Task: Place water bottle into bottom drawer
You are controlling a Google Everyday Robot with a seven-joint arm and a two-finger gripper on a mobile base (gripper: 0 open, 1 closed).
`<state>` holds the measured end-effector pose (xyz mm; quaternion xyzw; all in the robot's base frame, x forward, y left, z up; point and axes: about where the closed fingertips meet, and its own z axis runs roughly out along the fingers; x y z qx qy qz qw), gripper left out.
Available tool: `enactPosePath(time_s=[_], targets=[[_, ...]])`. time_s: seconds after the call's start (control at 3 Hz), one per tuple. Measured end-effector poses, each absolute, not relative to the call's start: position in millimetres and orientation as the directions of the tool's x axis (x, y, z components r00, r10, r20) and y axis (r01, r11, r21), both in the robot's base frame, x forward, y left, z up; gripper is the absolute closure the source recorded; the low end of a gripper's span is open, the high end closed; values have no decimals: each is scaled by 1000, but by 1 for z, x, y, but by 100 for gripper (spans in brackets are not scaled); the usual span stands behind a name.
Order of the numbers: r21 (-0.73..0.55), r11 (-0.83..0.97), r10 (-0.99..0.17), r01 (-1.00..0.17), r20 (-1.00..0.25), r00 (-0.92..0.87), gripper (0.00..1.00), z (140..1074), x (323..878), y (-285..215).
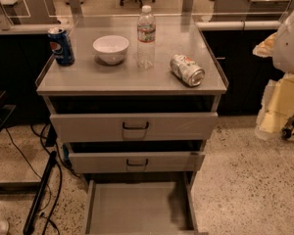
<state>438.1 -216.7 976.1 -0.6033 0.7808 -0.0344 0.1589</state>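
Water bottle (146, 37): upright on the desk (132, 80), between the white bowl (110, 48) and the tipped silver can (187, 70).
Bottom drawer (132, 207): pulled open beneath the two upper drawers.
End effector (289, 124): at the right edge of view, well apart from the bottle; it is open.
Step in hand: judged as the approach, with the bottle not yet grasped.
Next move calls for: a reach across the desk, a grip on the bottle's body clear of the bowl and can, then a lift and a long descent.
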Motion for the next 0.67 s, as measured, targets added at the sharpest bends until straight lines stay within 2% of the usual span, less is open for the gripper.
enactPosePath(time_s=[0.33, 0.67], targets=[[-247, 271, -953, -930, -208, -222, 0, 977, 438, -216], [-255, 265, -948, -930, -244, -203, 0, 973, 457, -191]])
